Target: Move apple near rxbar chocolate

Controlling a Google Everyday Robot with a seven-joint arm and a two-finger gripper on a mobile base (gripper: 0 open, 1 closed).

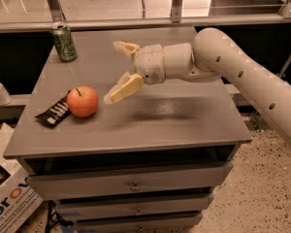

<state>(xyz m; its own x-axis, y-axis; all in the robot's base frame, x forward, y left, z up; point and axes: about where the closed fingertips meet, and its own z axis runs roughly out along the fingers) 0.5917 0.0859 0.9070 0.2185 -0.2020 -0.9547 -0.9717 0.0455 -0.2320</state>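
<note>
Camera view showed the apple (82, 101) sitting just beside the rxbar chocolate (52, 114). The gripper (117, 71) hung near the apple, on the side opposite the bar, fingers open and empty. The job looked done; the arm only needed to back off.

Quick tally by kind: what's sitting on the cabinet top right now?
apple: 1
rxbar chocolate: 1
green can: 1
Total: 3
The gripper hovers open above the cabinet top, right of the apple, holding nothing.
</note>
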